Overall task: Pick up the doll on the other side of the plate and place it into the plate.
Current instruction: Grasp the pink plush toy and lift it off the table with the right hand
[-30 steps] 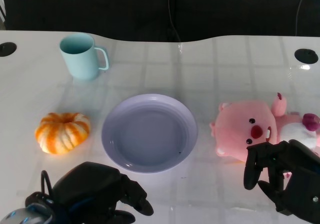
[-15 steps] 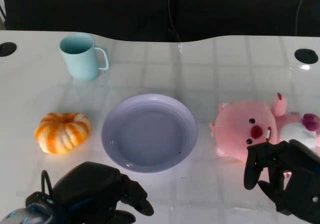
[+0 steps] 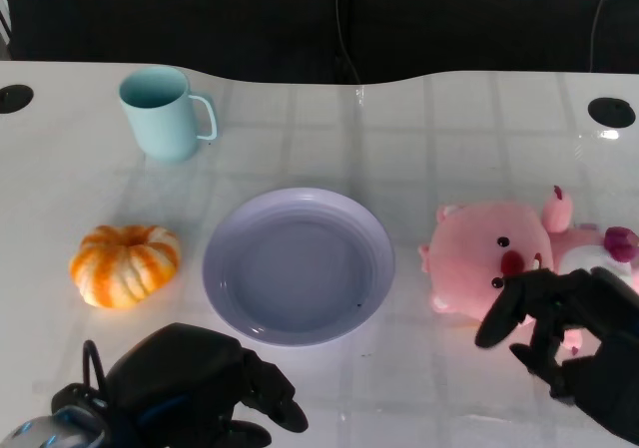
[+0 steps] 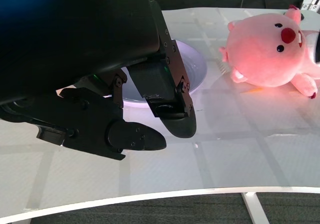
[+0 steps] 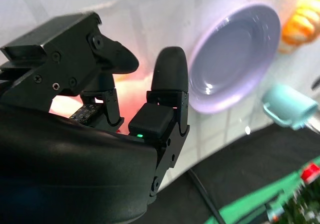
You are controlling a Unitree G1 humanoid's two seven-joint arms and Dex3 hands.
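**Right hand over doll, nothing grasped**

While the pink plush doll (image 3: 504, 258) lies on its back near the table's right edge, right of the lilac plate (image 3: 299, 265) and just apart from it, the right hand (image 3: 564, 333) sits at the doll's near side, fingers apart and released, fingertips (image 3: 491, 330) overlapping its lower edge; contact can't be confirmed. Left hand (image 3: 190, 388) at the near edge, left of the plate, fingers open, holding nothing. Orange pumpkin (image 3: 125, 264) left of the plate, light-blue mug (image 3: 163, 112) toward the far left corner. White table (image 3: 399, 149)
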